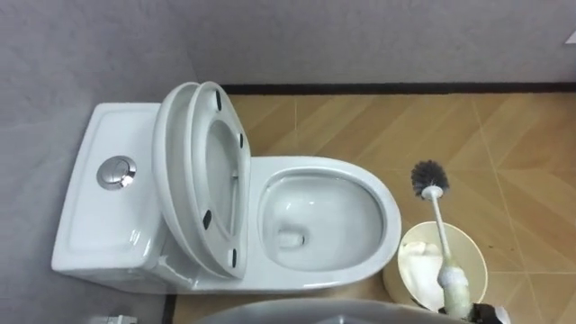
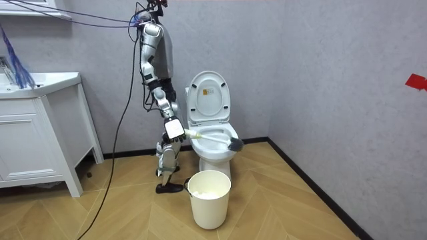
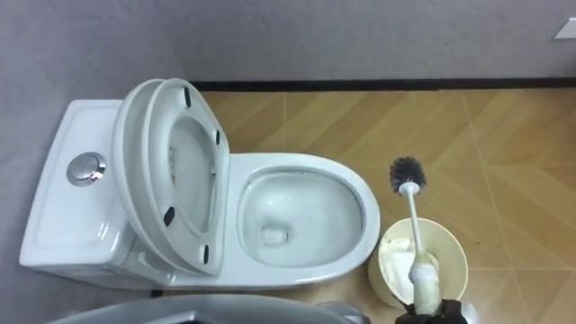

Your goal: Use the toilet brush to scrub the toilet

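A white toilet (image 1: 389, 209) stands against the grey wall with its seat and lid (image 1: 209, 171) raised against the tank (image 1: 99, 211). The bowl holds a little water. My right hand (image 2: 175, 130) is shut on the white handle of the toilet brush (image 1: 438, 220). The handle slants up from the lower right of the eye views. Its dark bristle head (image 1: 430, 177) hangs in the air just past the bowl's front rim, above the floor and the far edge of a cream bin (image 1: 478, 261). In the room view I stand beside the toilet, on the room view's left.
The cream bin (image 2: 209, 198) stands on the wooden floor right in front of the toilet, with something pale inside. A round flush button (image 1: 117, 172) sits on the tank. A white sink cabinet (image 2: 40, 133) is at the room view's left.
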